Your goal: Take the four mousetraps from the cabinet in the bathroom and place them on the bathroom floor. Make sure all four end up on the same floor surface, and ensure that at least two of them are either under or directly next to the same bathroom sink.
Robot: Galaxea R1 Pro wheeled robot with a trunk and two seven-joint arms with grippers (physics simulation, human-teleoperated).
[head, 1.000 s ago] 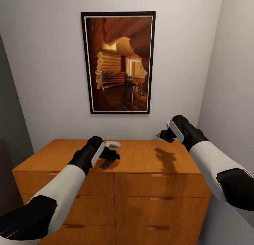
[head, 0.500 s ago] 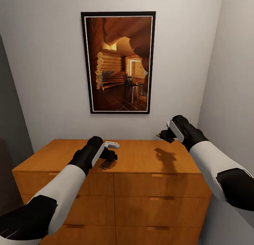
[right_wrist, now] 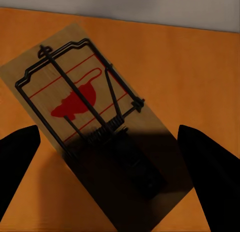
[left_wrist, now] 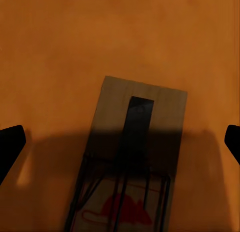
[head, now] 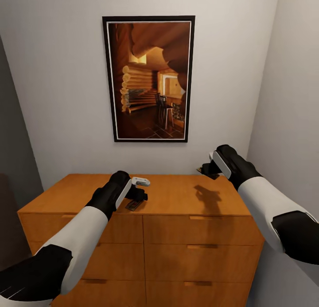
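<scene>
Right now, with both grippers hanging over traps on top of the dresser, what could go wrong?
The left gripper is open astride a flat mousetrap on the cabinet top; fingers may scrape the wood and miss the thin board. The right gripper hangs over another trap near the back wall; a nudge could push it against the wall.
</scene>
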